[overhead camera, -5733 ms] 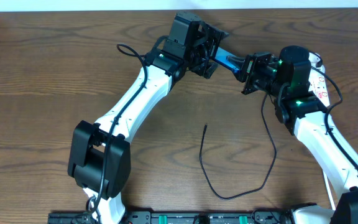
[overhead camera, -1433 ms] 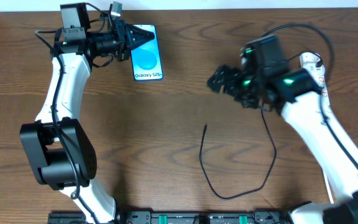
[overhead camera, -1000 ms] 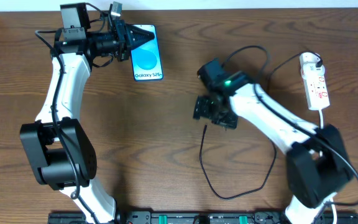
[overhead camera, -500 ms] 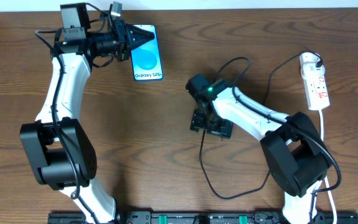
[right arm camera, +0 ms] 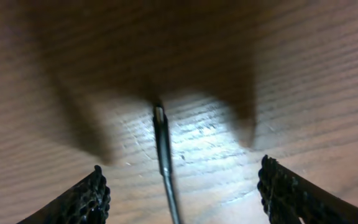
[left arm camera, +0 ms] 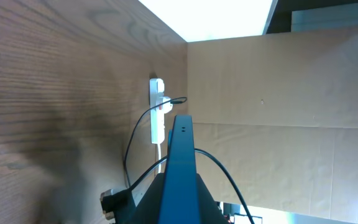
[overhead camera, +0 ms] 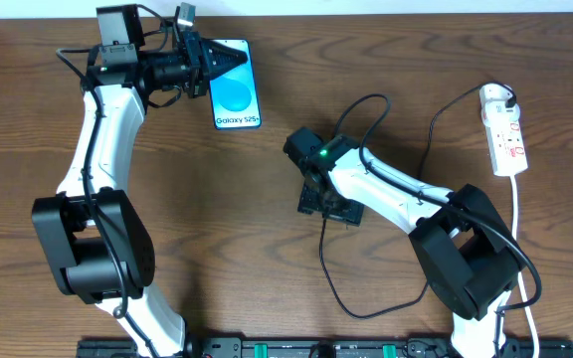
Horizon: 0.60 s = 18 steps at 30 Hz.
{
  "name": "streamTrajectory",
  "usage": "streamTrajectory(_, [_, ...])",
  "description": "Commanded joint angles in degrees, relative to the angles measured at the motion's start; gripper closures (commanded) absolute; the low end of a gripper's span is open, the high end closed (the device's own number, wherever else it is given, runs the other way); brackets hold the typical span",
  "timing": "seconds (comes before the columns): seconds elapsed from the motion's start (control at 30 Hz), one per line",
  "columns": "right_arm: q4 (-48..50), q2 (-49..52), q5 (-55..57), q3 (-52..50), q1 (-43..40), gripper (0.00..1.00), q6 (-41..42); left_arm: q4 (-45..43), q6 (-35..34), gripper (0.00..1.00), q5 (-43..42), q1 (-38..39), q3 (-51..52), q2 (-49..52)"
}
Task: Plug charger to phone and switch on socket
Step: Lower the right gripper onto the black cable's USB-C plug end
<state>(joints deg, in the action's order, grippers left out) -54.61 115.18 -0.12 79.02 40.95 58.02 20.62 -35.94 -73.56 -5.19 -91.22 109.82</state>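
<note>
Right gripper [overhead camera: 328,207] low over the table [overhead camera: 217,229], jaws apart on either side of the charger [right arm camera: 162,143] plug tip, which lies on the wood untouched. We see the left gripper [overhead camera: 205,63] clamped on a corner of the phone [overhead camera: 235,89], which is near the far edge. The socket [overhead camera: 505,134] lies well to the right.

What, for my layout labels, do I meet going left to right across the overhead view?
phone → right gripper → socket. Left out: the left gripper, which overlaps the phone, and the charger, whose tip lies under the right gripper.
</note>
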Motion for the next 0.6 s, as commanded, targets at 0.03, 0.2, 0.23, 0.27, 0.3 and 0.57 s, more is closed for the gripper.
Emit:
streamTrajectory(0.03, [0.83, 2.27, 1.73, 0.63, 0.31, 0.28, 1.99, -0.09, 0.39, 0.93, -1.68, -0.2, -0.39, -1.38])
streamTrajectory(0.2, [1.11, 4.55, 1.4, 0.63, 0.31, 0.3, 2.01, -0.09, 0.39, 0.92, -1.68, -0.22, -0.39, -1.38])
streamTrajectory(0.23, [1.22, 4.76, 1.25, 0.63, 0.31, 0.31, 2.19, -0.09, 0.39, 0.93, -1.68, -0.22, -0.39, -1.38])
streamTrajectory(0.27, [1.27, 4.81, 1.22, 0.63, 0.31, 0.32, 2.19, -0.09, 0.39, 0.93, -1.7, -0.22, -0.39, -1.38])
streamTrajectory(0.3, [1.25, 4.85, 1.22, 0.63, 0.31, 0.32, 2.19, -0.09, 0.39, 0.92, -1.68, -0.22, -0.39, -1.38])
streamTrajectory(0.57, [1.2, 4.85, 1.27, 0.63, 0.31, 0.55, 2.19, -0.09, 0.39, 0.93, -1.68, -0.22, -0.39, -1.38])
